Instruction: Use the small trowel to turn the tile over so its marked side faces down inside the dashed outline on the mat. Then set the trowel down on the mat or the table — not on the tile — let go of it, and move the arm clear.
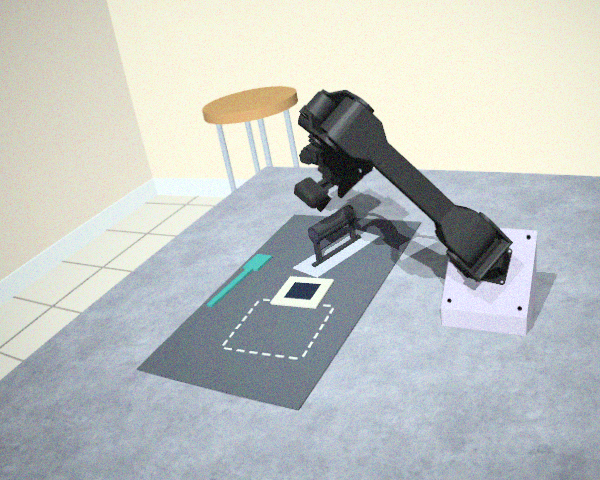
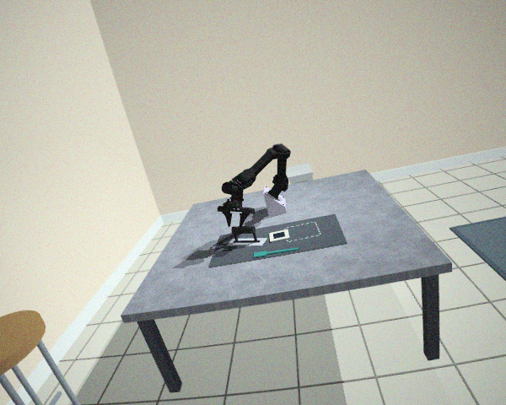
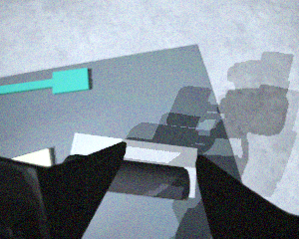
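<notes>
A: arm pose?
B: base link leans up and away from its mount, long forearm link runs to a high elbow, then the wrist section drops down

A: gripper?
B: pointing downward, tilted a bit, wrist rolled to one side. Both fingers show in the wrist view as dark wedges

A: jaws?
B: parted, roughly two-thirds of travel, nothing between them

A: contact with anything?
B: none visible, fingertips hang in the air
</notes>
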Robot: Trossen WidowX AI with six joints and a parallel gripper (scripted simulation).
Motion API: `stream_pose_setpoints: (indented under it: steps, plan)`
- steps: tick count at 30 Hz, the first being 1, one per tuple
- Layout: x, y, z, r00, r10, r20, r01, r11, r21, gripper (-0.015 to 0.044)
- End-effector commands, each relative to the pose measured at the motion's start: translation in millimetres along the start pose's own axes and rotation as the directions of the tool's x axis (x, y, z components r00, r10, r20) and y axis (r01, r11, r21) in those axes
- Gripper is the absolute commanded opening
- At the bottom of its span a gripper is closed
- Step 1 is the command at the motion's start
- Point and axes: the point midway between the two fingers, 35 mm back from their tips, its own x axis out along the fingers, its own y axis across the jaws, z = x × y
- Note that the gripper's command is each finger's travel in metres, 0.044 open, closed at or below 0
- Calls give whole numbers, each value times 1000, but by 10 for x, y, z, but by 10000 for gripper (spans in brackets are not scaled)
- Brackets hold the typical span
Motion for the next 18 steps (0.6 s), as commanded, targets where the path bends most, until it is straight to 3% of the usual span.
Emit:
stream_pose_setpoints:
  steps: [1,18]
  plan:
    - [-2,4,-38,1000,-7,27,4,994,111,300]
    - [-56,81,-132,982,-4,190,-110,803,586,300]
